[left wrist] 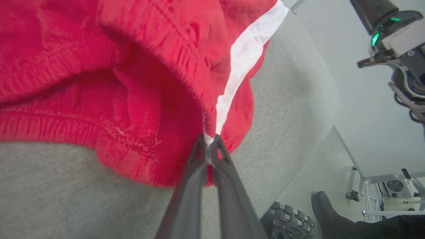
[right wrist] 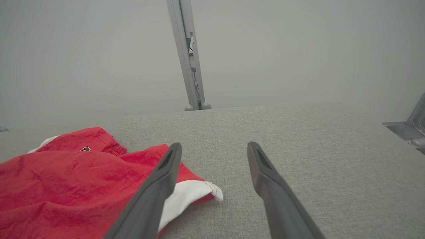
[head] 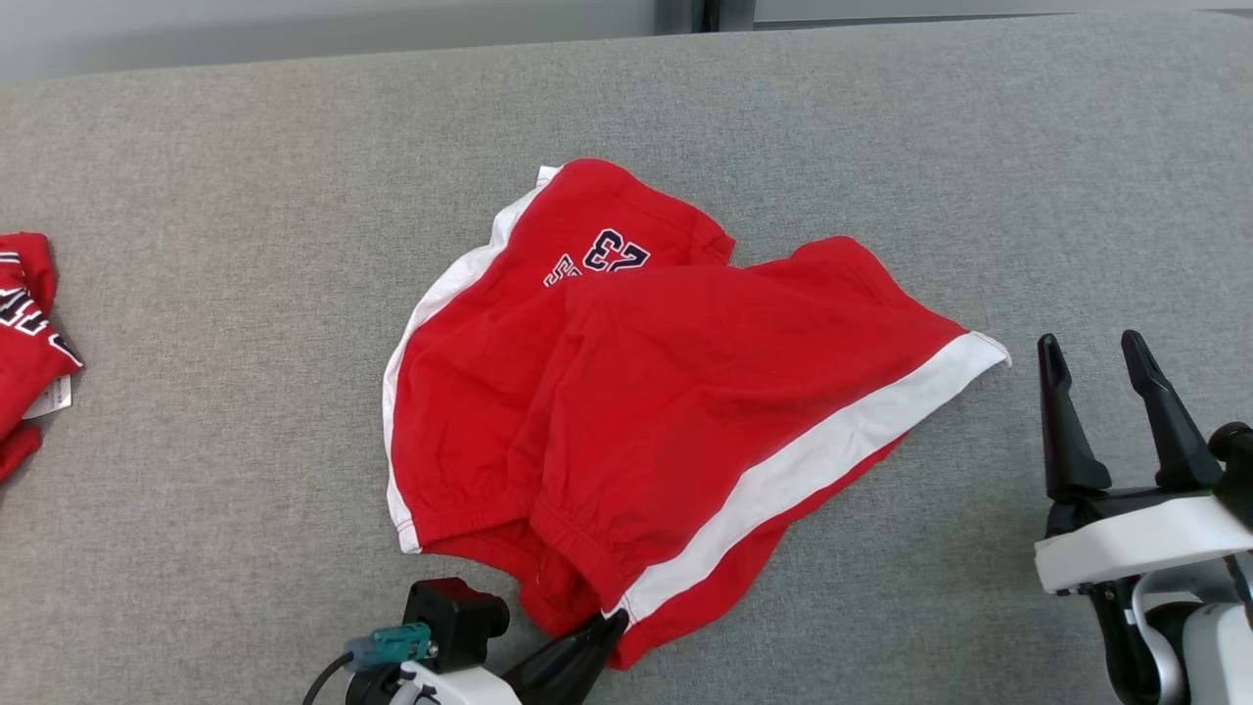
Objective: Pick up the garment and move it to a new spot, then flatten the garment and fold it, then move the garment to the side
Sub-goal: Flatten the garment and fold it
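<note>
Rumpled red shorts (head: 666,392), coarse grey tabletop (head: 245,196)

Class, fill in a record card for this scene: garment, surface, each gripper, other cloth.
garment: red shorts, white side stripes, rumpled
surface: grey fabric table
left gripper: shut on the shorts' waistband by a stripe
right gripper: open, empty, right of the shorts
other cloth: second red garment at table's left edge

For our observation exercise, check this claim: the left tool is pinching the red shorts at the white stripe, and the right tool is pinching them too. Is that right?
No. The left tool is pinching the red shorts at the white stripe, but the right tool stands open, holding nothing, as the right wrist view shows.
</note>
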You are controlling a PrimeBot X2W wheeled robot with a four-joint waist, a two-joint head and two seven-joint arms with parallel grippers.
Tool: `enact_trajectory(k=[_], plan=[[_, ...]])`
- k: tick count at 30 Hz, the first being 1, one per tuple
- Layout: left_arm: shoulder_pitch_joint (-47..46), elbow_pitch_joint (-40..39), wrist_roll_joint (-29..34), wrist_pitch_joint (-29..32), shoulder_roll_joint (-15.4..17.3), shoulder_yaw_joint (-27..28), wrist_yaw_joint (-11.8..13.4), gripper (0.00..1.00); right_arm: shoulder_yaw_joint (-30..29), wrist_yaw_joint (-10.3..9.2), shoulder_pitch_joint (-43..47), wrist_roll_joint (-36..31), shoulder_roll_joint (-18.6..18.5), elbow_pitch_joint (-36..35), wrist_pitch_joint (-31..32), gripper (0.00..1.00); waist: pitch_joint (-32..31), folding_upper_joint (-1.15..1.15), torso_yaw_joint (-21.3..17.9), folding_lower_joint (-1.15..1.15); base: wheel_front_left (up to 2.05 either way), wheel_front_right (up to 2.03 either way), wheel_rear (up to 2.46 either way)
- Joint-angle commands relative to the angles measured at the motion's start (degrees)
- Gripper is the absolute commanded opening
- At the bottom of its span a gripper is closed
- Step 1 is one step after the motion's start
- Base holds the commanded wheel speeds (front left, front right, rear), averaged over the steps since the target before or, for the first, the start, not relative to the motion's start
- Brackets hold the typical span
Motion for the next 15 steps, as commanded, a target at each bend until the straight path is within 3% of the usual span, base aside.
enact_trajectory(k=[1, 7, 15], plan=[[-1.29, 0.15, 0.55, -0.29, 0.43, 0.22, -0.14, 0.00, -0.69, 0.02, -0.42, 0.01, -0.30, 0.30, 0.20, 1.00, 0.06, 0.00, -0.01, 0.00, 0.00, 0.00, 0.00], [-1.84, 0.95, 1.14, -0.47, 0.53, -0.06, -0.31, 0.00, -2.56, 0.02, -1.93, 0.25, -0.31, 4.00, 0.92, 1.00, 0.76, 0.00, 0.31, 0.00, 0.00, 0.00, 0.00], [-3.67, 1.30, 1.92, -1.31, 0.36, -0.17, -0.82, 0.00, -0.84, 0.02, -7.35, 0.68, -0.33, 14.22, 1.47, 1.00, 3.23, 0.00, 1.44, 0.00, 0.00, 0.00, 0.00]])
